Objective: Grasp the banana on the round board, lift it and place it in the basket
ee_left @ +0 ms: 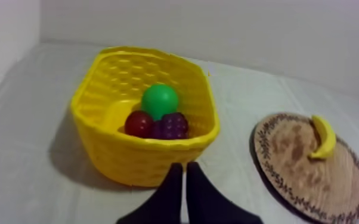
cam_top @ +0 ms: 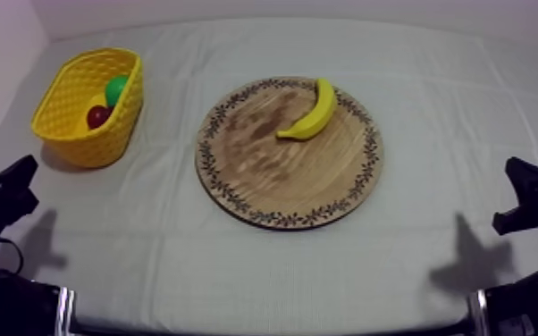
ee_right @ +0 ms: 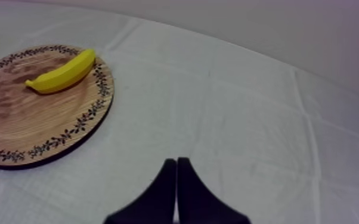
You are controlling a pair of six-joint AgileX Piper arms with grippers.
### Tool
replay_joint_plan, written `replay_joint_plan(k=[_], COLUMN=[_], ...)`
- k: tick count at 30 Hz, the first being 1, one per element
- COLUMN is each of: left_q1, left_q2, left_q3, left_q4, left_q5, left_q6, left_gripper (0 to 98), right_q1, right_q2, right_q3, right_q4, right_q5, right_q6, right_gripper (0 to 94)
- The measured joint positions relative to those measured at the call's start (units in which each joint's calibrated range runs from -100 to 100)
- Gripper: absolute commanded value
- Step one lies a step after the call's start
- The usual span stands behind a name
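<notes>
Banana (cam_top: pixel 313 112): on the wooden board (cam_top: pixel 268 174), by its rim.
Left gripper (ee_left: pixel 184 168): pinched together, empty.
Right gripper (ee_right: pixel 176 162): pinched together, empty.

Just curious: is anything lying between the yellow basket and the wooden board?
No, only bare cloth lies between the basket and the board, as the top view shows.

Top view slants down over table (cam_top: pixel 433 107); wrist views low, share board (ee_right: pixel 33 119).
</notes>
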State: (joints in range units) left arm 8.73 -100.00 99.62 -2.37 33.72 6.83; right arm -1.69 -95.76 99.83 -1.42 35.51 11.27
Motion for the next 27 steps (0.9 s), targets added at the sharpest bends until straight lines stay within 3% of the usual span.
replay_joint_plan(k=[6, 15, 21, 27], left_q1=[3.3, 6.7, 6.0, 6.9], left_q2=[0.1, 9.1, 20.7, 33.9], left_q3=[-1.0, -6.4, -13.4, -24.0], left_q4=[-0.12, -0.27, -1.56, -2.45], left_q5=[2.0, -0.7, -1.3, 6.8], left_q6=[-4.1, -5.1, 0.4, 9.6], left_gripper=[0.0, 0.0, 0.0, 0.3], right_q1=[0.0, 0.0, 0.0, 0.0], right_q2=[0.0, 0.0, 0.0, 0.0], right_q3=[0.0, 0.0, 0.0, 0.0], right_q4=[0.0, 0.0, 0.0, 0.0], right_q5=[0.0, 0.0, 0.0, 0.0], right_q6=[0.0, 0.0, 0.0, 0.0], right_gripper=[0.2, 0.2, 0.2, 0.2])
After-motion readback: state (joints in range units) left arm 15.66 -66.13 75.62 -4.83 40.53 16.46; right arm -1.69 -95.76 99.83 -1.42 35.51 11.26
